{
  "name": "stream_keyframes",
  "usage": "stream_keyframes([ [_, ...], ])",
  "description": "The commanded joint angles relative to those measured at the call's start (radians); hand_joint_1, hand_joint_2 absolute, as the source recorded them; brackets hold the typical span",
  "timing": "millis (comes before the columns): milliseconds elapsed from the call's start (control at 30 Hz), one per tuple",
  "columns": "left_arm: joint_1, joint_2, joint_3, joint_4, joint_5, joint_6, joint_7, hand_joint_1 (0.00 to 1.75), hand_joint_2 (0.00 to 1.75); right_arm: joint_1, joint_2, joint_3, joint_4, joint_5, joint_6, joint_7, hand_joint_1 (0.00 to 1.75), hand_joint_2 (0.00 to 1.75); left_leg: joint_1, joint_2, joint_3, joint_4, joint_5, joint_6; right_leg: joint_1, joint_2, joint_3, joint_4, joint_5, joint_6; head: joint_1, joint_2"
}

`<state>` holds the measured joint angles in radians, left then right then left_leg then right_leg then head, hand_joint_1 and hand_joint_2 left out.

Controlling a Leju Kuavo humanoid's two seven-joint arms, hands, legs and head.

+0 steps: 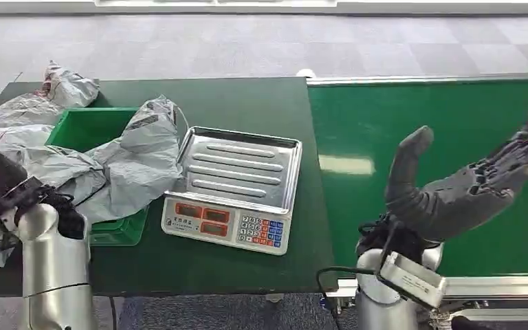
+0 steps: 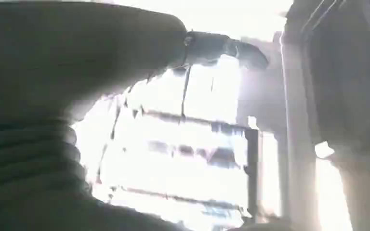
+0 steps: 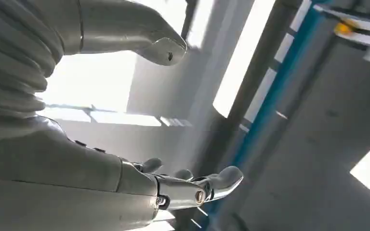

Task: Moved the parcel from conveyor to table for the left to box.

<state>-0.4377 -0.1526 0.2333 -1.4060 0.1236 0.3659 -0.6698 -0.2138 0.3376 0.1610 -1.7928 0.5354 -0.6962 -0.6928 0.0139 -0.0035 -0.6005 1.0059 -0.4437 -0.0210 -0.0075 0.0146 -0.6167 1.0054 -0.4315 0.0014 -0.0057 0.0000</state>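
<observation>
Dark green table [image 1: 247, 103], smooth green conveyor [image 1: 419, 124]. Crumpled grey plastic parcels [image 1: 130, 158] over one green box [image 1: 89, 127]. Right hand [image 1: 467, 182] spread, empty; left hand [image 1: 0, 189] grasp unclear.

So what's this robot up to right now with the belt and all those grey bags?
It is sorting parcels between a green conveyor and a dark green table. At this moment its right hand is raised open, palm up, over the belt, holding nothing, and no parcel lies on the visible belt. On the table, grey parcel bags are heaped in and around a green bin, beside a scale whose tray is bare. The left hand sits at the table's near corner; whether it grips anything is unclear.
</observation>
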Motion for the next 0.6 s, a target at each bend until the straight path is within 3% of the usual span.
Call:
stream_keyframes([
  [33,0.188,-0.027,-0.331,-0.243,-0.018,-0.312,0.030,0.00,1.75,0.023,-0.074,0.081,0.237,-0.189,0.064,0.089,0.00,1.75,-0.001,-0.003,0.003,-0.002,0.000,0.002,0.001,-0.003,0.005,-0.004,-0.001,0.002,0.000,0.000],
  [200,0.231,-0.089,-0.476,-0.159,-0.058,-0.474,0.081,0.00,1.75,0.060,-0.090,0.041,0.255,-0.360,0.240,0.106,0.00,1.75,-0.003,-0.004,0.007,-0.006,-0.001,0.003,-0.001,-0.006,0.010,-0.006,-0.001,0.002,0.000,0.000],
  [233,0.239,-0.100,-0.515,-0.137,-0.041,-0.512,0.086,0.00,0.00,0.060,-0.098,0.039,0.267,-0.352,0.251,0.100,0.00,1.75,-0.003,-0.007,0.004,-0.003,-0.001,0.004,-0.001,-0.009,0.008,-0.005,-0.002,0.002,0.000,0.000],
  [267,0.246,-0.105,-0.543,-0.120,-0.056,-0.508,0.080,0.00,0.00,0.059,-0.097,0.034,0.269,-0.347,0.260,0.103,0.00,0.00,-0.003,-0.010,0.005,-0.004,-0.001,0.004,-0.001,-0.012,0.009,-0.006,-0.002,0.003,0.000,0.000],
  [300,0.244,-0.107,-0.572,-0.094,-0.046,-0.525,0.075,0.00,1.75,0.059,-0.095,0.030,0.264,-0.351,0.276,0.106,0.00,0.00,-0.003,-0.009,0.004,-0.003,-0.001,0.005,-0.001,-0.011,0.008,-0.005,-0.002,0.004,0.000,0.000],
  [533,0.224,-0.088,-0.605,-0.079,-0.106,-0.510,0.071,0.00,1.75,0.058,-0.094,0.037,0.247,-0.341,0.302,0.114,0.00,0.00,-0.005,-0.005,0.004,-0.003,-0.002,0.005,-0.002,-0.008,0.006,-0.004,-0.002,0.003,0.000,0.000],
  [567,0.220,-0.084,-0.622,-0.083,-0.158,-0.497,0.063,0.00,1.75,0.058,-0.097,0.045,0.241,-0.341,0.324,0.111,0.00,1.75,-0.004,-0.005,0.003,-0.002,-0.002,0.005,-0.002,-0.008,0.005,-0.003,-0.002,0.003,0.000,0.000],
  [600,0.218,-0.087,-0.624,-0.081,-0.147,-0.520,0.060,0.00,1.75,0.056,-0.097,0.047,0.237,-0.333,0.328,0.106,0.00,1.75,-0.005,-0.005,0.005,-0.003,-0.002,0.005,-0.002,-0.008,0.007,-0.004,-0.002,0.003,0.000,0.000],
])
